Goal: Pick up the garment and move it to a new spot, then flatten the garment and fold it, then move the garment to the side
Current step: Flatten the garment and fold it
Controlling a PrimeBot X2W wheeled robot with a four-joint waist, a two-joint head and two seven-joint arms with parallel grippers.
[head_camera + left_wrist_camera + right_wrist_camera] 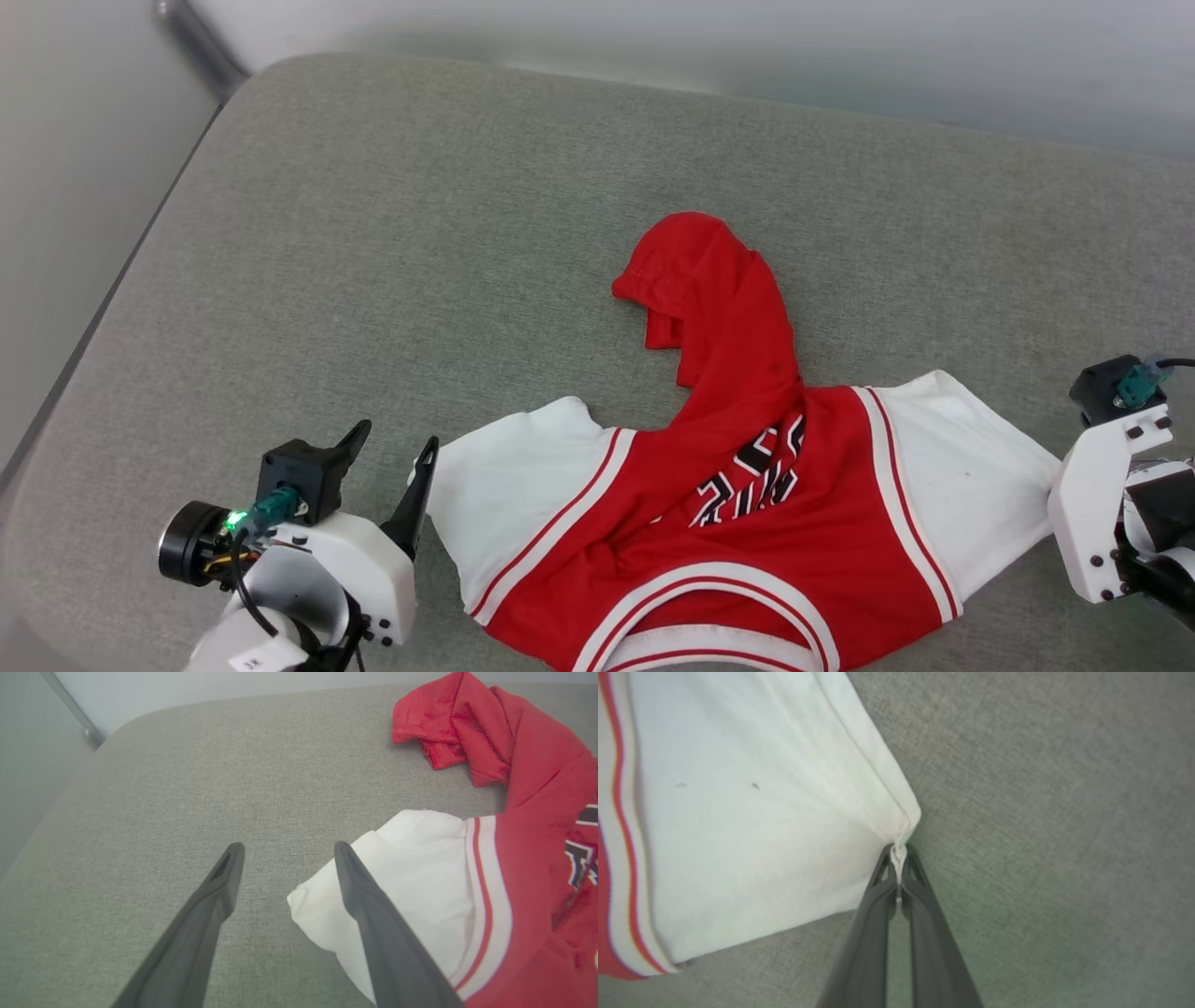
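The garment lies crumpled by the near edge of the grey cushion (hem bunched toward the middle). The right gripper pinches its white sleeve tip; the left gripper, fingers spread, sits just beside the other sleeve.

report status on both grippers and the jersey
Right gripper shut on the garment at its white sleeve corner. Left gripper open, beside the other sleeve. Red body bunched over the print, not flat.
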